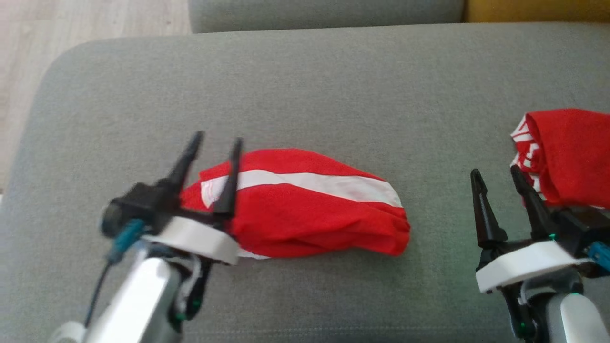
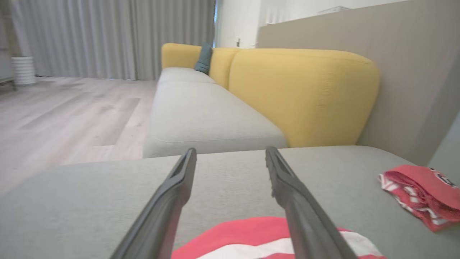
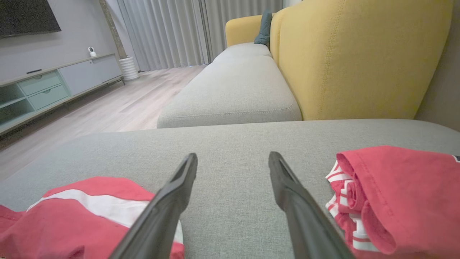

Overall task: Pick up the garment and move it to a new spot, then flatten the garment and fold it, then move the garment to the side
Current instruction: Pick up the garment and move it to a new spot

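Garment [image 1: 305,209], red with white stripe, lies on the grey cushion [image 1: 286,85]; left gripper [image 1: 217,138] above its 9 o'clock end, right gripper [image 1: 494,170] at 3 o'clock, both jaws apart. Right wrist view adds a cabinet [image 3: 54,86].

Nothing legible on any of my 3 feeds. Closest thing to text is a dark print [image 2: 441,177] on the crumpled red-and-white garment [image 2: 420,190] at the right of the sofa seat [image 2: 222,180], left wrist cam. It could be letters or a badge, but it's too blurred and cut by the frame edge, so I can't tell the chars. Right wrist cam catches a tiny dark mark [image 3: 456,157] on that same garment at the frame edge, also unreadable. On head cam the red garment w/ the white band [image 1: 305,205] shows just a plain stripe, no chars I can make out.
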